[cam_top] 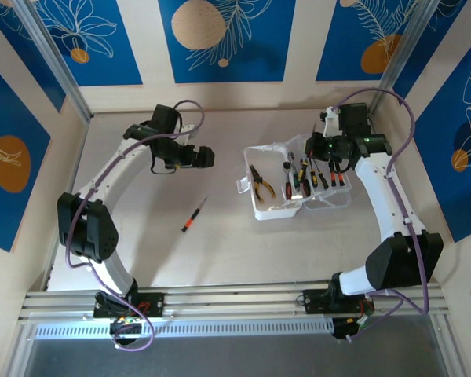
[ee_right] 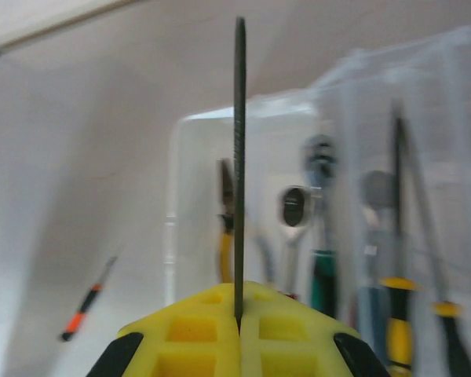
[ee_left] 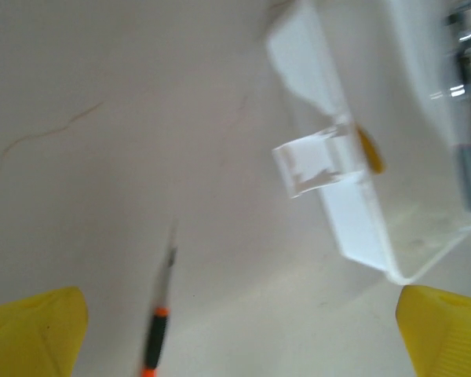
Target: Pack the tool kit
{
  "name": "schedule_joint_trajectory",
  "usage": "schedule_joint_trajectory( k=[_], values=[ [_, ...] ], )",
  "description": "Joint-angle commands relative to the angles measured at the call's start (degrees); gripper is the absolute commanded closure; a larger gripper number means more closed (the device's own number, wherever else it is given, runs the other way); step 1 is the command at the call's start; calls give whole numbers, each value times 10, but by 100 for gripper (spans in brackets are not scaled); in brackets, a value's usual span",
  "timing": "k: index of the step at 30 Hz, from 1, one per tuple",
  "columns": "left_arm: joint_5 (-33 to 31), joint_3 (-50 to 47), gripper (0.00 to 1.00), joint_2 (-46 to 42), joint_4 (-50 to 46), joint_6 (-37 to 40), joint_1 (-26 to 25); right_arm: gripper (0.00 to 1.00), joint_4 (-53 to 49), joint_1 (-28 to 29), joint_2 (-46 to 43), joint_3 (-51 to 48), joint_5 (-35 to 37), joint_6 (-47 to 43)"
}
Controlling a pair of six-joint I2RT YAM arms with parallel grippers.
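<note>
- Yellow foam pads [ee_right: 196,338] of my right pincer [ee_right: 239,318] sit closest to the lens. They are pressed together on one thin dark shaft [ee_right: 239,157], rough like a file, which stands straight up from the seam.
- One pale, smooth bench [cam_top: 220,259] carries everything, and my two arms rise from its near edge.
- One tool kit case [cam_top: 261,210], rectangular and made of translucent white plastic, lies open right of the bench's centre. My right pincer is over its far right end, and my left pincer [cam_top: 202,157] is well apart to its left.
- My left pincer is spread wide with nothing in it. Seen from that wrist, the case's corner and its clear latch tab [ee_left: 310,165] lie ahead to the right.
- One row of tools [cam_top: 306,177] with black, yellow and red handles fills the case's right half, among them a chrome wrench head [ee_right: 294,206]. They are too blurred for me to count.
- One pair of pliers [cam_top: 261,184] with yellow handles lies in the left half.
- One small screwdriver [cam_top: 194,214], with a black-and-orange handle and a thin blade, lies loose on the bench left of the case. It is nearer my left pincer.
</note>
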Motion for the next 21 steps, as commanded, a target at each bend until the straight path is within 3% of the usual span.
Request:
schedule_joint_trajectory(
  k=[1, 12, 21],
  values=[
    [-75, -31, 0, 8, -52, 26, 1, 100, -46, -5, -2, -4, 99, -76],
    [-79, -62, 0, 22, -32, 21, 0, 100, -29, -6, 42, -3, 178, -152],
    [-102, -56, 0, 36, -34, 20, -1, 100, 3, 6, 65, -24, 171, -171]
  ],
)
